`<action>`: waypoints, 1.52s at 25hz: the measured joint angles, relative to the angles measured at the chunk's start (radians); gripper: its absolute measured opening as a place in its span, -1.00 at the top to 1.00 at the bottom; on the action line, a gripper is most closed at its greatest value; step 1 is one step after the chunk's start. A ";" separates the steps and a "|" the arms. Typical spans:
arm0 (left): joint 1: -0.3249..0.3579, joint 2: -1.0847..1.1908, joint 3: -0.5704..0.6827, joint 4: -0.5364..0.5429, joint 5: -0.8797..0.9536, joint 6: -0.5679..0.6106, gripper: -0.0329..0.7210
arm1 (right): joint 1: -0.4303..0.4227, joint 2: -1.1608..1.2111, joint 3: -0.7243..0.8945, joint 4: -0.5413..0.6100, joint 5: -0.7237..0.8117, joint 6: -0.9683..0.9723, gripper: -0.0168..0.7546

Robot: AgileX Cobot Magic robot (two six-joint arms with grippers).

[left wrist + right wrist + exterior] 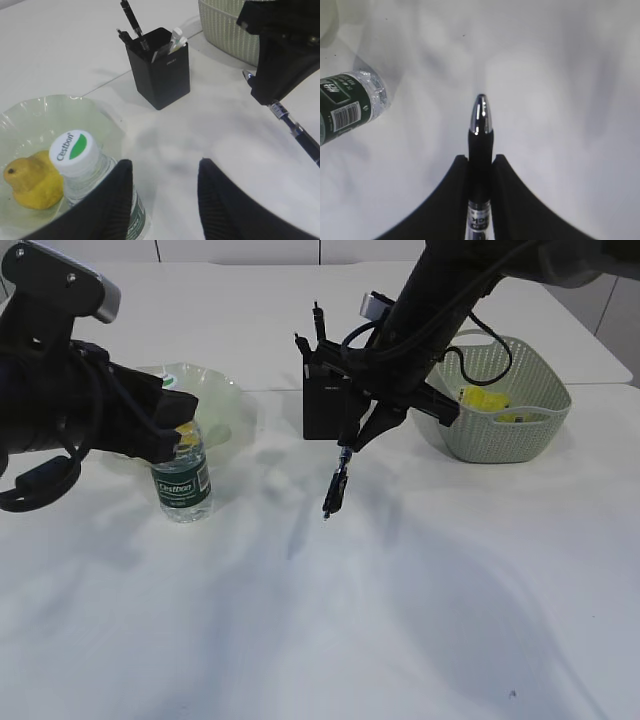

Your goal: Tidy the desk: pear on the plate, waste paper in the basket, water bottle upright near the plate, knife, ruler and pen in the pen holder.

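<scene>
The water bottle (182, 482) stands upright beside the pale green plate (215, 390); its white cap (74, 150) shows in the left wrist view. The yellow pear (31, 181) lies on the plate (30, 112). My left gripper (165, 162) is open; the bottle is just outside its left finger, not between the fingers. My right gripper (365, 430) is shut on a black pen (335, 485), which hangs tip down above the table in front of the black pen holder (325, 400). The pen (480, 130) sits clamped between the right fingers.
The pen holder (160, 67) holds several dark and white items. A grey-green basket (510, 405) with yellow paper (485, 400) stands at the right, behind the right arm. The bottle's label also shows in the right wrist view (345, 107).
</scene>
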 joint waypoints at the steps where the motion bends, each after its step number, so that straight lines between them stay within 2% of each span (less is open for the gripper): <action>1: 0.000 0.007 0.000 0.000 0.000 0.000 0.11 | 0.000 0.000 0.000 0.004 0.000 -0.002 0.74; 15: 0.000 0.048 0.000 0.004 -0.011 0.000 0.11 | 0.000 0.000 -0.079 0.037 0.002 -0.015 0.74; 38: 0.000 0.127 0.000 0.112 -0.057 0.002 0.11 | 0.000 0.000 -0.080 0.156 0.004 -0.038 0.73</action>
